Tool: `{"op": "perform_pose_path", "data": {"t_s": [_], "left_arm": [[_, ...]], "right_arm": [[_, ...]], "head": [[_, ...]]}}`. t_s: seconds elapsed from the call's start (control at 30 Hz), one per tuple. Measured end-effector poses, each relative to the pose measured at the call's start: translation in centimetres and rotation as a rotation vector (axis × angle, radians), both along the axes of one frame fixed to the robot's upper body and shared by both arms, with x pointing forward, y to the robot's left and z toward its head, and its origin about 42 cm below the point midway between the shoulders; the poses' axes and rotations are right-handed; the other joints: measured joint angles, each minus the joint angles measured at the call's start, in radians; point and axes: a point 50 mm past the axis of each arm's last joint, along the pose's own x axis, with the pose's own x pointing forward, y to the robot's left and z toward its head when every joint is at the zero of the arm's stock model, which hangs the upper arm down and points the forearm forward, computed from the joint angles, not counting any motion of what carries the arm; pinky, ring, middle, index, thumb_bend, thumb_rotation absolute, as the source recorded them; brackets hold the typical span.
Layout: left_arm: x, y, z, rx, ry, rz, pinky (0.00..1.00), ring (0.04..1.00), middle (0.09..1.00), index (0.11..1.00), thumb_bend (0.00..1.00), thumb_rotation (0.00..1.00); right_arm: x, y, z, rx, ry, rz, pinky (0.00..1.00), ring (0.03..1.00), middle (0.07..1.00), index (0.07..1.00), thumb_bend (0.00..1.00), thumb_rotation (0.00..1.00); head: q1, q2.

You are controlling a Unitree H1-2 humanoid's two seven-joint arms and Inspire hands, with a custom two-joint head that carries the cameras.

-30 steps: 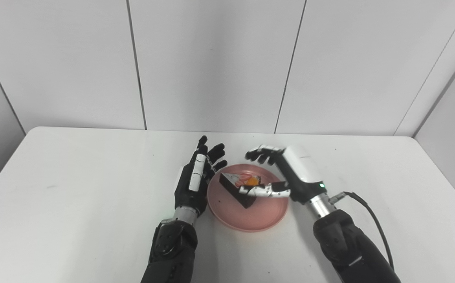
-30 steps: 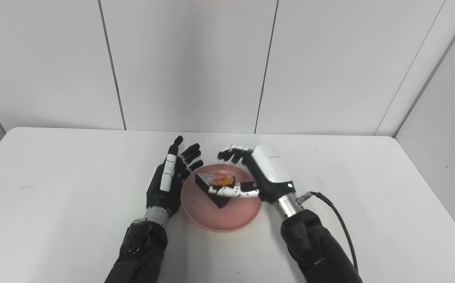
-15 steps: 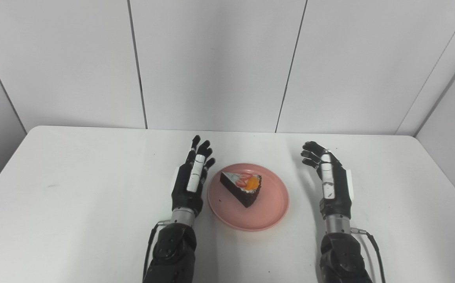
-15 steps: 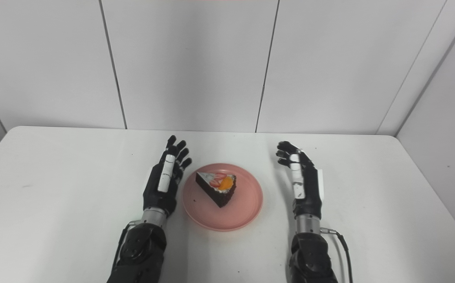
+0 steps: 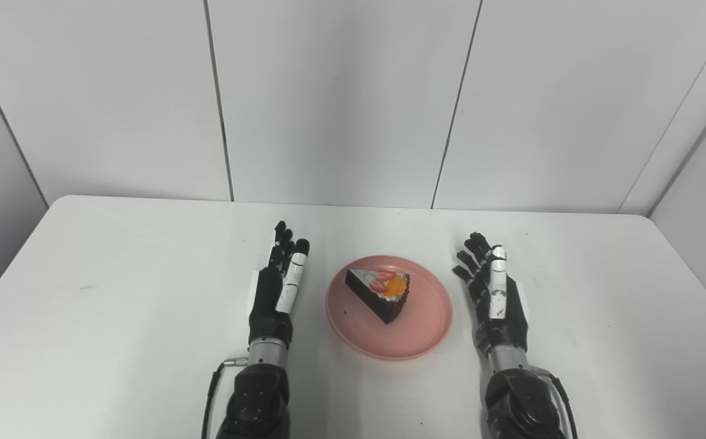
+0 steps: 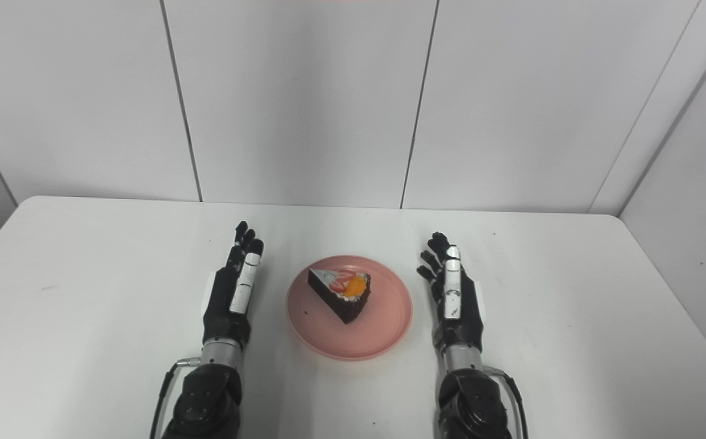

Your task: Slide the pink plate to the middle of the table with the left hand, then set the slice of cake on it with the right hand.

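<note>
The pink plate (image 5: 417, 329) lies flat in the middle of the white table. A dark chocolate slice of cake (image 5: 380, 294) with white cream and orange and red fruit on top rests on the plate's far half. My left hand (image 5: 278, 289) stands edge-up just left of the plate, open, fingers straight and holding nothing. My right hand (image 5: 494, 299) stands the same way just right of the plate, open and holding nothing. Neither hand touches the plate or the cake.
The white table (image 5: 115, 292) ends at a white panelled wall (image 5: 341, 103) behind. A thin cable (image 5: 210, 390) loops beside my left forearm. A small dark speck lies on the table at the left (image 5: 88, 286).
My right hand let go of the cake, left it on the plate and drew back to the plate's right side. My left hand shifted a little left, away from the plate.
</note>
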Motion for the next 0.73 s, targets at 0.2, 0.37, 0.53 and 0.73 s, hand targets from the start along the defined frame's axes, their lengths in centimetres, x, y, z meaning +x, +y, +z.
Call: {"op": "perform_pose_path", "data": {"t_s": [0.2,0.37,0.53,0.73], "left_arm": [[-0.24,0.39,-0.02,0.014,0.009,-0.002,1.00,1.000,1.000,0.986,0.71,0.82],[-0.23,0.51,-0.07,0.020,0.011,-0.003,1.00,1.000,1.000,0.993,0.70,0.83],[-0.13,0.42,-0.18,0.023,0.015,-0.007,1.00,1.000,1.000,0.999,0.69,0.83],[-0.05,0.35,-0.29,0.021,0.019,-0.011,1.00,1.000,1.000,1.000,0.74,0.82]], "right_arm": [[-0.10,-0.07,0.16,-0.059,0.037,0.071,0.99,0.991,0.990,0.943,0.83,1.00],[-0.13,-0.16,0.34,-0.155,0.050,0.078,0.97,0.976,0.989,0.956,0.77,0.98],[-0.16,0.13,0.25,-0.090,0.058,0.038,0.96,0.971,1.000,0.967,0.76,0.96],[-0.16,0.16,0.21,-0.090,0.061,0.025,0.97,0.968,0.993,0.960,0.75,0.96]], "head": [[0.002,0.012],[0.002,0.009],[-0.006,-0.003],[0.000,-0.008]]}}
